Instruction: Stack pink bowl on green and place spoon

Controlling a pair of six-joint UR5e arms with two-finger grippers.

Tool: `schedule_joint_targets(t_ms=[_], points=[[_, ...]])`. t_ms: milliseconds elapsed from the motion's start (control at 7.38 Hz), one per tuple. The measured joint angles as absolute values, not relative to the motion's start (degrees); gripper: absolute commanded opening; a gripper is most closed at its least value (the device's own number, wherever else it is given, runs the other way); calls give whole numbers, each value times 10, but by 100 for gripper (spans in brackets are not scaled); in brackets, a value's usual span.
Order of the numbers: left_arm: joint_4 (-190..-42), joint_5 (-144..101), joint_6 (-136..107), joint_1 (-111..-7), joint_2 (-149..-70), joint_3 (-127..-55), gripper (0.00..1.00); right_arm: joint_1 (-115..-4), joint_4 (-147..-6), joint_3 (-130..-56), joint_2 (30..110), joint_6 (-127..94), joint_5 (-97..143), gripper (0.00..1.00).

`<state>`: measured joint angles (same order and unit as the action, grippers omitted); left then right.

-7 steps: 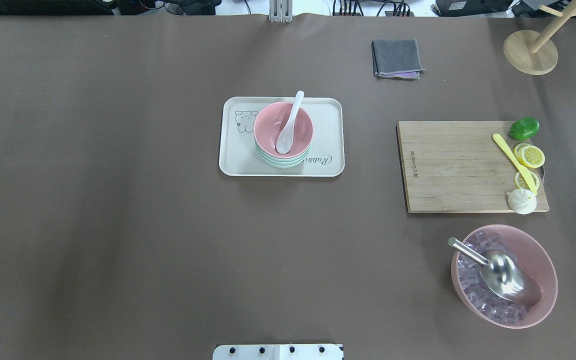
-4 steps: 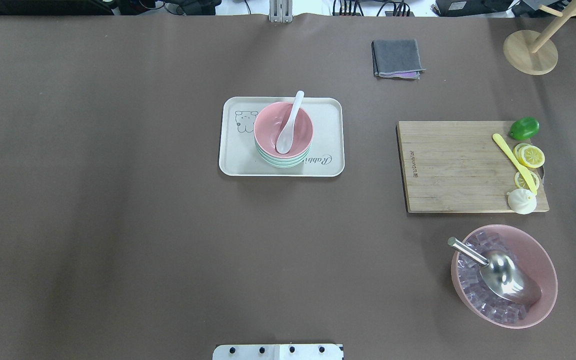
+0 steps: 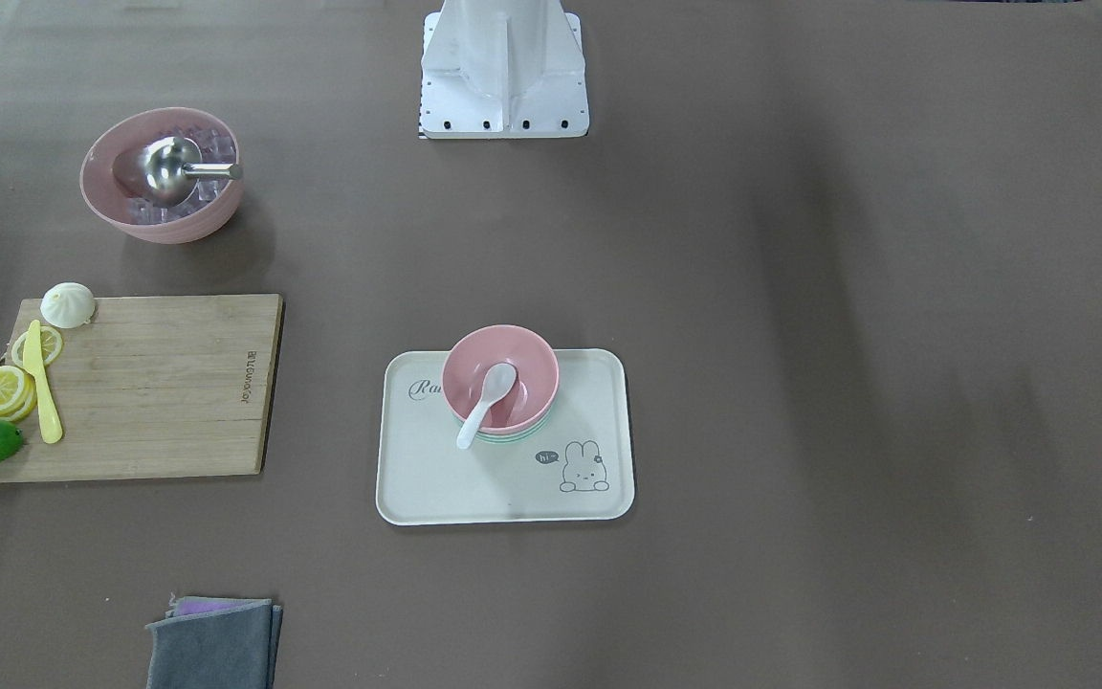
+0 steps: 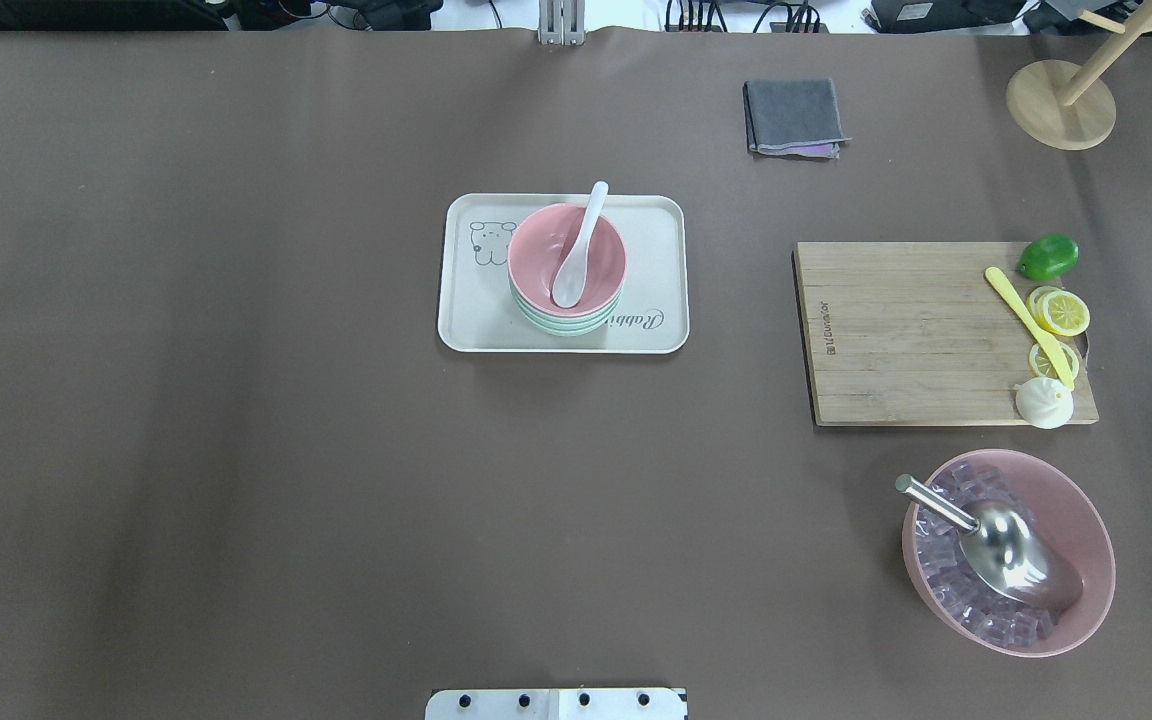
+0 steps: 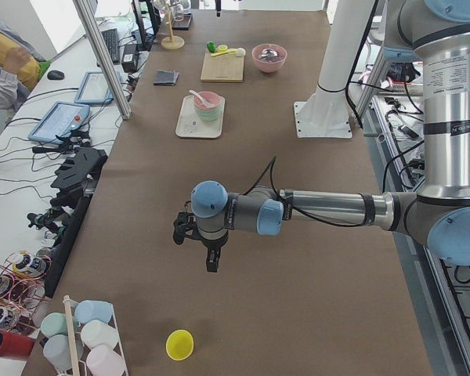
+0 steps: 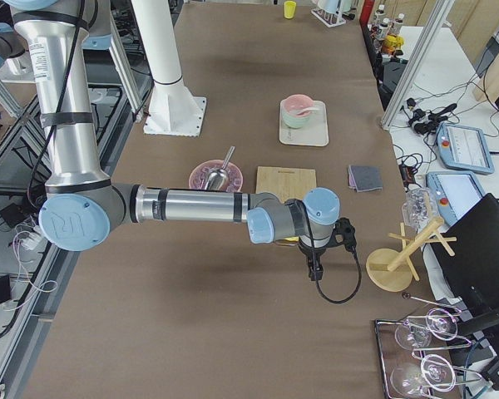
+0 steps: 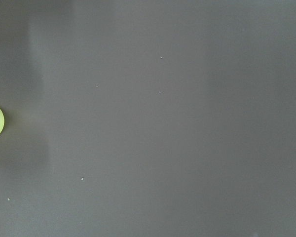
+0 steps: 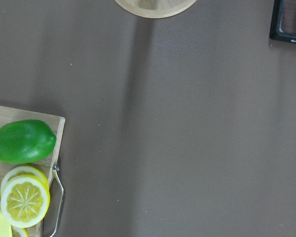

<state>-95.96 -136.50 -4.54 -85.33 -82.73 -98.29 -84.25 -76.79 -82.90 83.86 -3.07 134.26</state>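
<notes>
The pink bowl (image 4: 536,245) sits nested on the green bowl (image 4: 566,327) on a cream rabbit tray (image 4: 466,320) at mid-table. The white spoon (image 4: 576,255) lies in the pink bowl, handle over the far rim. The stack also shows in the front-facing view (image 3: 524,368). My left gripper (image 5: 211,262) hangs over bare table far to the left of the tray. My right gripper (image 6: 316,270) hangs past the cutting board's right end. Each shows only in a side view, so I cannot tell whether it is open or shut.
A wooden cutting board (image 4: 906,330) carries lemon slices, a yellow knife, a lime and a white bun. A large pink bowl (image 4: 1076,500) holds ice cubes and a metal scoop. A grey cloth (image 4: 794,115) and a wooden stand (image 4: 1061,105) are at the far right. A yellow cup (image 5: 179,344) stands near my left gripper.
</notes>
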Motion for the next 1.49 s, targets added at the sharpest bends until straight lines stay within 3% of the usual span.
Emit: schedule_joint_targets(t_ms=[1492], points=[[-1006,-1367,-61,-854,-836,-965,98,-844,-768,-839,841,-49,1339,100]])
